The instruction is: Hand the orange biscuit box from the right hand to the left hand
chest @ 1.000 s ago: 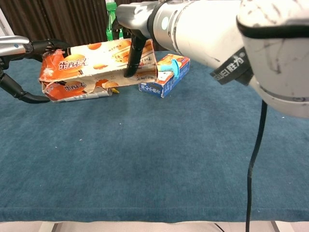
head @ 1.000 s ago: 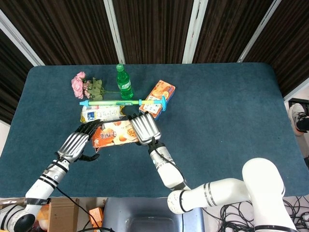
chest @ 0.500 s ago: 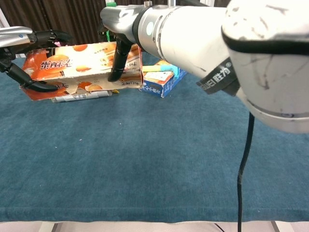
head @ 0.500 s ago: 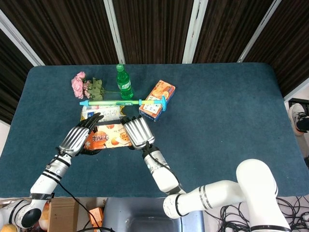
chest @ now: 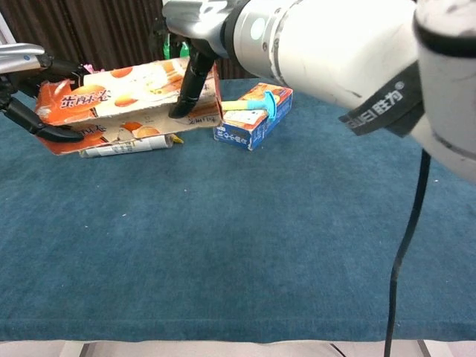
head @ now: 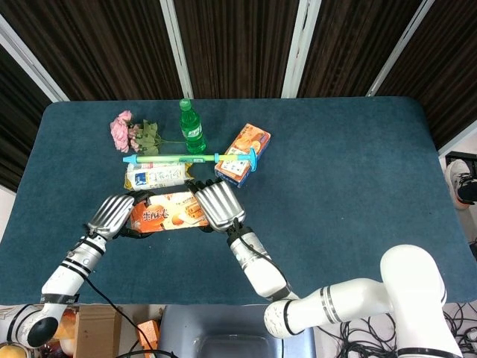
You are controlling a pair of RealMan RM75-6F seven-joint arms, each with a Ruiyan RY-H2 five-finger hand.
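a: what changed around the orange biscuit box point(head: 168, 212)?

b: half a second ago the left hand point(head: 110, 216) lay over the box's end with fingers extended. now it is wrapped round that end, a dark finger point(chest: 53, 134) hooked beneath it in the chest view. the right hand point(head: 219, 205) still clamps the opposite end.

a: meaning?

b: both hands hold it; in my judgement the transfer awaits only the right hand's release.

a: position and axis?

b: held just nearside of the white packet point(head: 155, 176), above the table point(head: 343, 171). long axis runs hand to hand, roughly level, printed face upward.
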